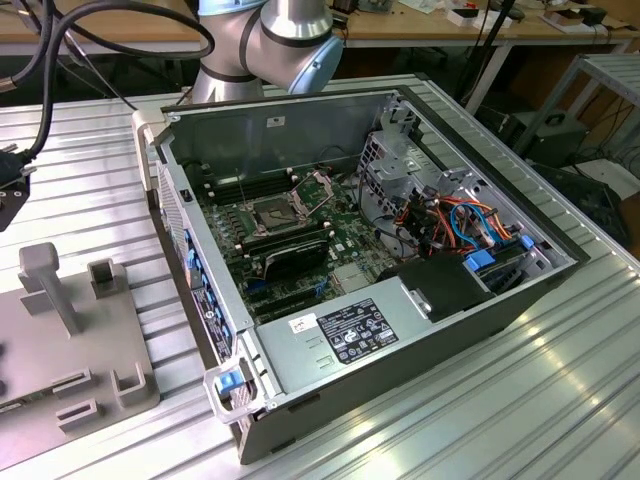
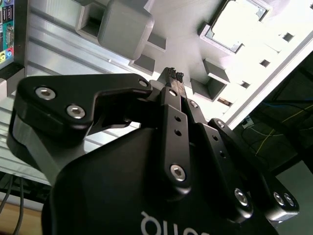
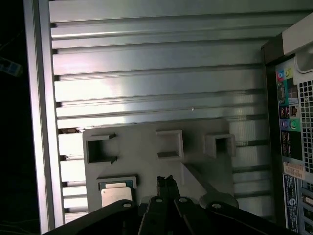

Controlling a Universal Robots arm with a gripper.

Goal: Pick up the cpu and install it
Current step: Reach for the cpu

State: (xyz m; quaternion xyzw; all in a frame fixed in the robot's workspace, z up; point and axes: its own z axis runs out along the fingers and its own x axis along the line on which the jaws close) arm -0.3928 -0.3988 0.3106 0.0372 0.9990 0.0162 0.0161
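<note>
**Item 1, grey fixture plate** (image 1: 75, 345). Nine o'clock in the exterior view, on the ribbed metal table (image 1: 90, 150). It carries posts and square pockets.

**Item 2, the cpu** (image 3: 116, 196). It lies flat in one pocket of that plate and shows in both wrist views, washed bright in the second (image 2: 234, 25). It is near my fingertips and not touched.

**Item 3, my gripper** (image 3: 166, 180). The fingers are pressed together with nothing between them. It hangs over the plate, also seen in the second wrist view (image 2: 173, 74).

**Item 4, open computer case** (image 1: 300, 120). Centre of the exterior view, with its port panel (image 3: 288, 122) in the first wrist view.

**Item 5, socket** (image 1: 272, 212). Eleven o'clock of the case floor, with the hinged frame (image 1: 316, 188) raised beside it.

**Item 6, power supply** (image 1: 352, 333). Six o'clock of the case.

**Item 7, coloured wire bundle** (image 1: 465, 225). Three o'clock of the case.

**Hazards, as I judge them.**
- The chip is thin and sits low in its pocket, so my fingers may skid off its edges or tip it.
- A skewed grasp could set it crooked on the socket and damage the contacts.
- The case walls and raised frame crowd any approach to the socket.

**Writing.** The power supply carries a black printed label, and a small white tag sits beside it. White lettering on my gripper body is cut off. None is transcribed.
</note>
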